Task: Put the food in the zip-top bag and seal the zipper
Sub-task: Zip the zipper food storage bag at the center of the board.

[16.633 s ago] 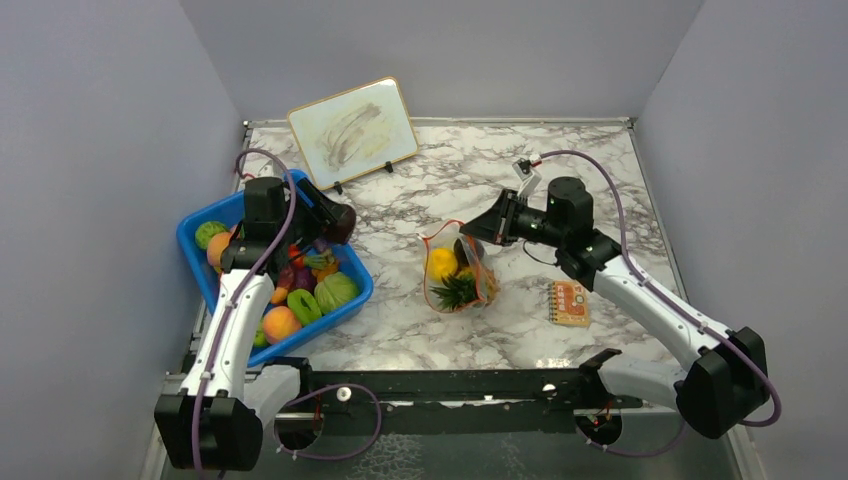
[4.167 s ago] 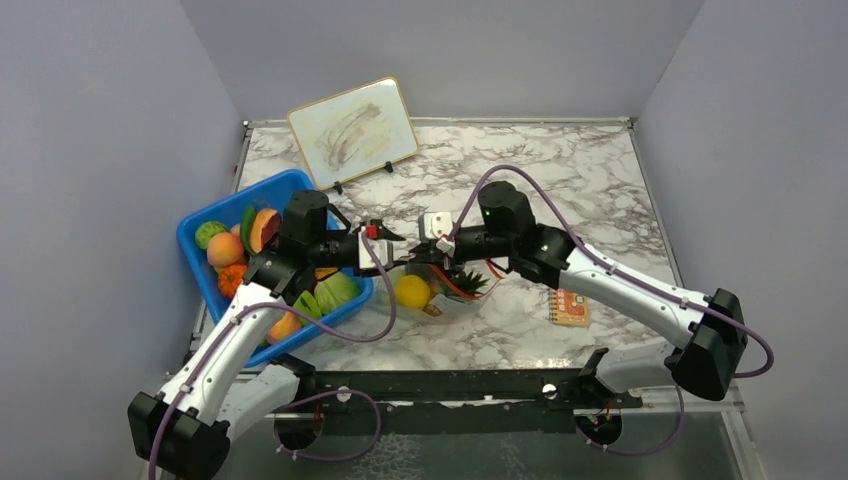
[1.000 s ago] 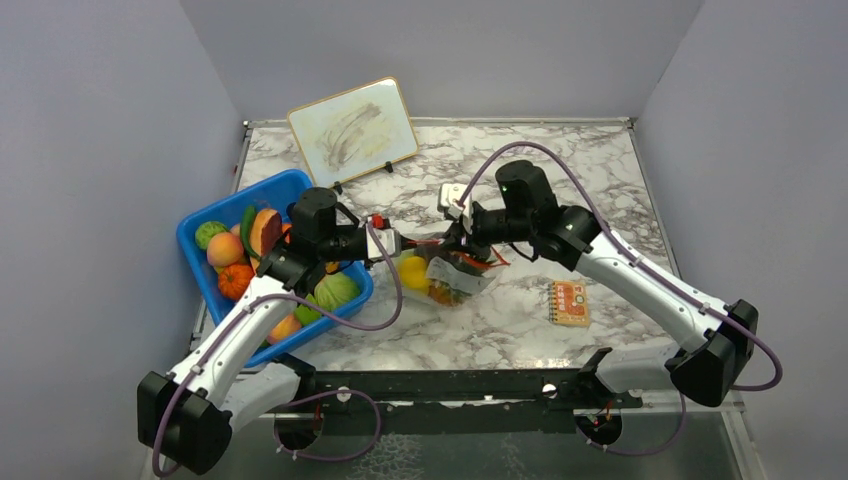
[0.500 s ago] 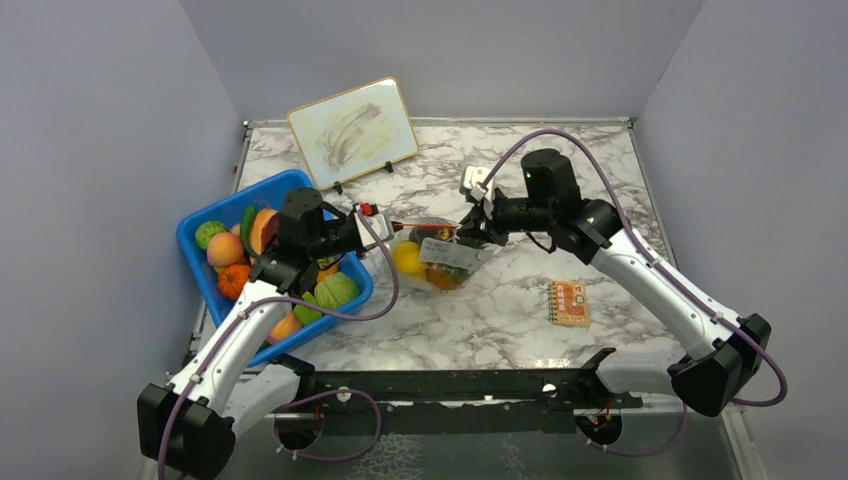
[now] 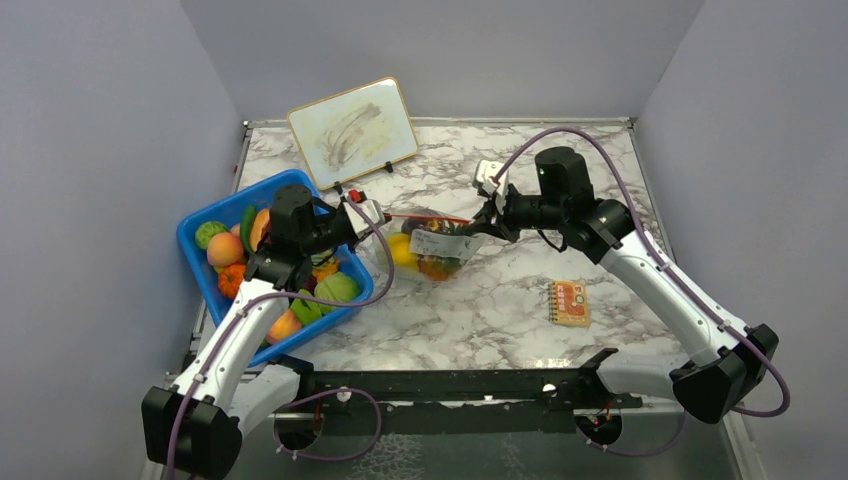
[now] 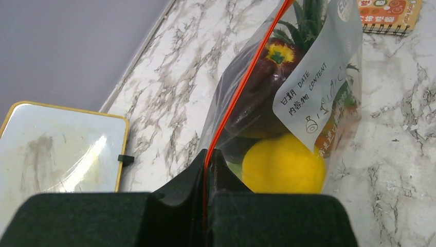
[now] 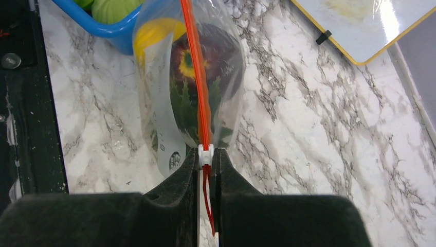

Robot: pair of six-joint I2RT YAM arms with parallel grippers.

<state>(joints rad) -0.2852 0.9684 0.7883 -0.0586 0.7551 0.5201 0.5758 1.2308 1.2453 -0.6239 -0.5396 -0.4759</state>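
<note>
We are stretching the zipper [image 6: 247, 77] between both pinches: left gripper [image 6: 207, 157] and right gripper [image 7: 206, 156] each clamped on an end. Overpulling risks a slip, leaving the zip-top bag [image 6: 329, 62] unsealed.

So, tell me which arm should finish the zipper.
Right, probably: the right pincer grips the zipper at the white slider and can pull it along; the left pincer only clamps the other end.

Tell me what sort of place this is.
Likely a robotics lab test cell: two robot arms bolted to a marble-look table, plain grey walls boxing it in, and toy fruit in a blue tub.
</note>
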